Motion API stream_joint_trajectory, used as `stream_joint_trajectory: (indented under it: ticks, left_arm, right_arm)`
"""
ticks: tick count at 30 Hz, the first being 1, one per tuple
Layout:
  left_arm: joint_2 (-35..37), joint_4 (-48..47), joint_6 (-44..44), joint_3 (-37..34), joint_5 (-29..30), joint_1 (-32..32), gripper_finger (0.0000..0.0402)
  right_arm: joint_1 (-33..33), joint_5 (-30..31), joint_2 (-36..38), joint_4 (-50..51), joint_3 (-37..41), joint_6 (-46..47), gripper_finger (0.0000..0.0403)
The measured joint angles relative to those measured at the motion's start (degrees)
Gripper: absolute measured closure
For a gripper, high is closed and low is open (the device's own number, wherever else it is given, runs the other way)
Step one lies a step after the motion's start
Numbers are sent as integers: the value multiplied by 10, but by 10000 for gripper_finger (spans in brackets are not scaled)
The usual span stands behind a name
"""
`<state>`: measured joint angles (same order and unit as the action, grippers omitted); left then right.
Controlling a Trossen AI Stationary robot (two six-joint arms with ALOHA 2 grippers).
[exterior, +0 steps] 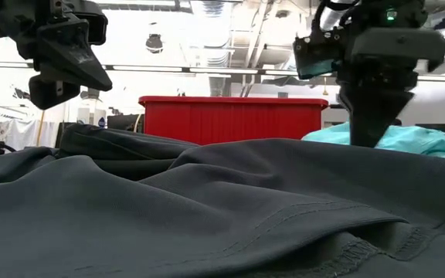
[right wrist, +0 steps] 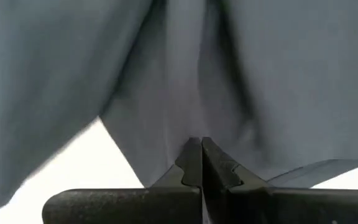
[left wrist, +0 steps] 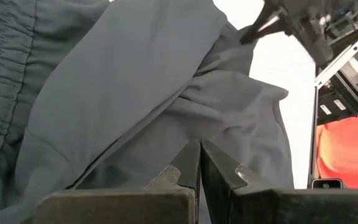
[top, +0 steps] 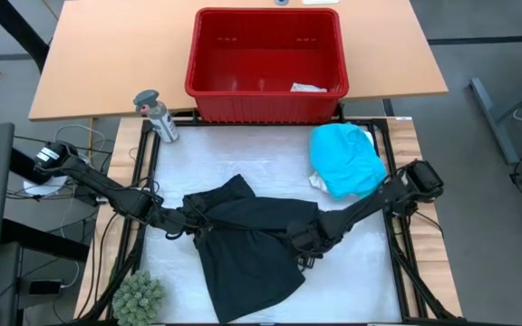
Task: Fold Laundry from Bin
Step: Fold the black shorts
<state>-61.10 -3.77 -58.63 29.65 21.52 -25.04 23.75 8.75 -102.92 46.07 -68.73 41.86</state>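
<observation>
A black garment point(top: 247, 240) lies crumpled on the white table top, partly spread toward the near edge. My right gripper point(top: 304, 246) points down on the garment's right side and is shut on the cloth. My left gripper point(top: 191, 220) is shut at the garment's left side; in the low view this left gripper point(exterior: 43, 97) hangs above the cloth with nothing in it. A turquoise shirt point(top: 347, 158) lies bunched at the table's far right. The red bin point(top: 208, 54) stands beyond the far edge with a small pale piece point(top: 308, 88) in it. My right gripper pinches a small ridge of the black cloth point(right wrist: 199, 127) between its two fingers, close to the garment's right edge. It comes from above, pointing steeply down. Creases run from the fingertips out into the cloth. The garment lies on the table; one layer or several, I cannot tell.
A grey spray bottle point(top: 157, 115) stands at the table's far left corner. A green bushy plant point(top: 139, 296) sits at the near left corner. Bare white table top point(top: 243, 158) lies between the garment and the bin.
</observation>
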Motion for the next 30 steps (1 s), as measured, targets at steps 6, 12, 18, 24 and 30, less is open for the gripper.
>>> stream_joint_trajectory:
  ticks: [6, 12, 18, 24, 30]
  left_arm:
    - [0, -1, 4, 0, 2, 0, 401]
    - [0, -4, 15, 0, 2, 0, 401]
    - [0, -6, 19, 0, 4, 0, 401]
    - [0, -9, 20, 0, 6, 0, 401]
    - [0, -11, 25, 0, 18, 0, 401]
  right_arm:
    - [29, -48, -40, -8, 0, -3, 376]
    - [45, -47, -35, 5, 0, 0, 375]
    - [36, -43, -1, 24, 0, 6, 343]
    - [28, -9, 51, 21, 0, 6, 281]
    - [20, 33, 33, 6, 0, -33, 209]
